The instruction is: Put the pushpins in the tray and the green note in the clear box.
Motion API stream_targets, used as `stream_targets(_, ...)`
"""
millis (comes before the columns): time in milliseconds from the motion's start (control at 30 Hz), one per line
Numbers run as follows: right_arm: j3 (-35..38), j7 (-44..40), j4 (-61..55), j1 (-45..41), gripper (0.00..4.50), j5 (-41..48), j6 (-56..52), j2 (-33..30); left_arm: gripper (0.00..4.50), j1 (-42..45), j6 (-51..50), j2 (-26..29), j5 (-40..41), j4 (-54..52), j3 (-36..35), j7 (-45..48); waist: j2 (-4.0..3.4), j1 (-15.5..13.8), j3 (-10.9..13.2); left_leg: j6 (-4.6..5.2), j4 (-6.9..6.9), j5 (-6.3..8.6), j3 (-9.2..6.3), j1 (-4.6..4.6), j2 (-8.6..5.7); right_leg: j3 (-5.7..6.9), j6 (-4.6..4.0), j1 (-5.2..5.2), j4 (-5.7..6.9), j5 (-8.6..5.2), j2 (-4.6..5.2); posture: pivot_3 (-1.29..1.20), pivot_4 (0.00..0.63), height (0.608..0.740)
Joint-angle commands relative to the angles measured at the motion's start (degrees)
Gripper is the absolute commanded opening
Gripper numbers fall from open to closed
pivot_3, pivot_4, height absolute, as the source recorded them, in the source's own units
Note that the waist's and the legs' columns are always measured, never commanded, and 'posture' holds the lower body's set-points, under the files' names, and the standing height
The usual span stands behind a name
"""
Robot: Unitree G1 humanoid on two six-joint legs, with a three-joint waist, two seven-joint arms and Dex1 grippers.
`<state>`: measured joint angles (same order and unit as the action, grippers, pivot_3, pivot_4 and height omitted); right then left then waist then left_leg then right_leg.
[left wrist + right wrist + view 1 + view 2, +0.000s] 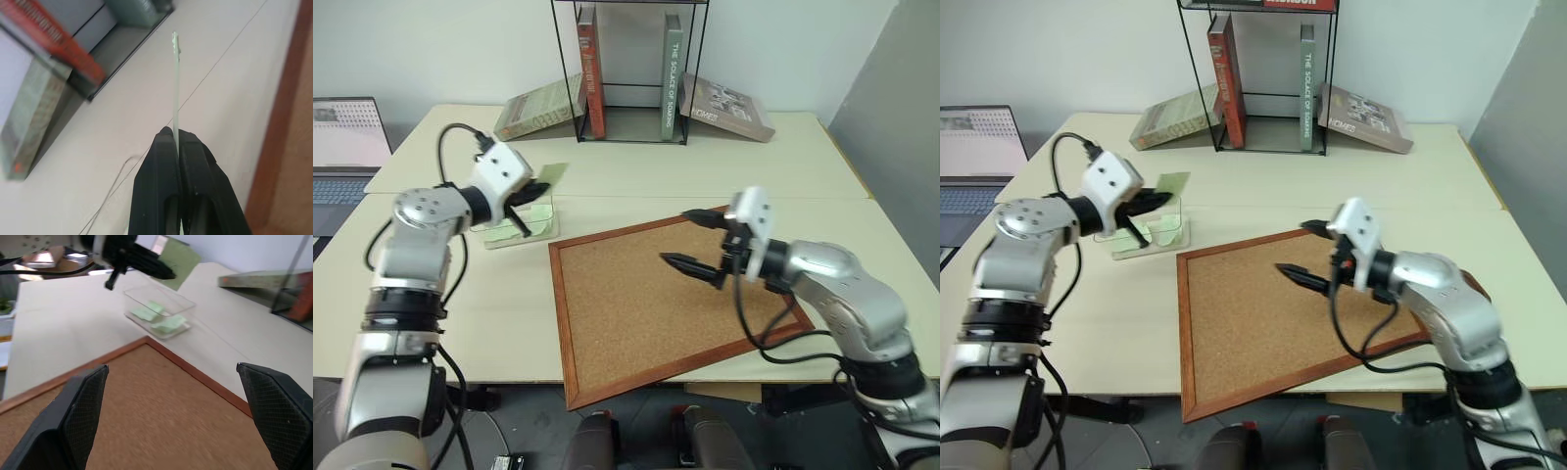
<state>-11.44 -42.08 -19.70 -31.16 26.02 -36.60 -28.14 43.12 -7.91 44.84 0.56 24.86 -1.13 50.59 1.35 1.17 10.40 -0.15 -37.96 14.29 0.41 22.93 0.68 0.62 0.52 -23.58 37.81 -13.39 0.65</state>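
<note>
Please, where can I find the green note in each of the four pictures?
Left eye view: green note in the left tool, above the clear box.
Right eye view: same, upper left, just over the box.
Left wrist view: seen edge-on, a thin pale line rising from between the shut fingers.
Right wrist view: near the top middle, beyond the box.
Shared landmark: the cork board's wooden frame.
</note>
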Motion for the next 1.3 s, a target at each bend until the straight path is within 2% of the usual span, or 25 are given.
stream_targets(33,-3.85,-0.08,4.17,-4.52,4.46,-3.56,1.43,2.8,0.0,3.97,4.53,1.53,-1.68,7.3,-0.06,-1.08,0.01,-0.7,0.0,0.0,0.0,0.0,0.02,0.05,-0.06,0.01,-0.01,-0.03,-0.01,0.0,0.09,0.0,0.15,0.74)
stream_targets(167,-6.37,-0.23,7.06,-7.25,4.46,-6.25,3.11,6.11,0.0,6.36,7.38,1.81,-3.86,14.19,1.3,-1.83,0.08,-1.1,-0.01,0.0,-0.08,0.0,0.22,0.44,-0.18,0.01,0.01,-0.47,0.07,0.03,0.27,0.0,0.15,0.74)
stream_targets(333,-7.49,-1.26,7.12,-7.2,4.46,-7.73,3.71,7.08,0.0,8.33,10.73,1.76,-6.87,20.51,3.62,-1.71,0.09,-1.1,-0.02,-0.01,-0.14,0.0,0.12,0.73,-0.21,0.07,-0.26,-0.67,0.09,0.2,0.42,0.0,0.15,0.74)
stream_targets(667,-6.63,-0.81,5.26,-6.19,4.5,-7.79,2.15,7.47,1.87,11.14,9.32,0.9,-6.56,23.54,3.91,0.76,0.1,-0.97,-0.01,-0.01,-0.16,-0.01,0.06,0.76,-0.13,0.14,-0.25,-0.73,0.19,0.19,0.4,0.0,0.15,0.74)
stream_targets(933,-5.58,-0.25,5.03,-6.26,4.5,-7.29,1.5,7.92,3.62,11.55,5.98,1.87,-5.33,20.56,2.74,3.31,0.1,-0.86,-0.01,-0.01,-0.17,-0.01,0.07,0.76,-0.14,0.14,-0.26,-0.73,0.19,0.19,0.4,0.0,0.15,0.74)
stream_targets(1067,-5.22,-0.15,5.3,-6.36,4.5,-7.1,1.47,8.46,4.35,10.92,3.34,2.43,-3.99,17.73,1.97,4.44,0.1,-0.86,-0.01,-0.01,-0.18,-0.01,0.06,0.77,-0.14,0.12,-0.26,-0.73,0.2,0.19,0.4,0.0,0.15,0.74)
stream_targets(1100,-5.05,-0.13,5.24,-6.34,4.5,-7.07,1.5,8.59,4.45,10.62,2.52,2.63,-3.54,16.72,1.7,4.71,0.1,-0.86,-0.01,-0.01,-0.18,-0.01,0.06,0.77,-0.14,0.12,-0.26,-0.73,0.2,0.19,0.4,0.0,0.15,0.74)
stream_targets(1300,-2.64,1.24,5.27,-6.01,4.5,-7.06,3.15,9.83,4.45,9.69,-6.26,2.3,2.32,7.27,-2.44,5.65,0.1,-0.82,-0.01,-0.01,-0.19,-0.01,0.04,0.77,-0.13,0.11,-0.26,-0.73,0.21,0.2,0.4,0.0,0.15,0.74)
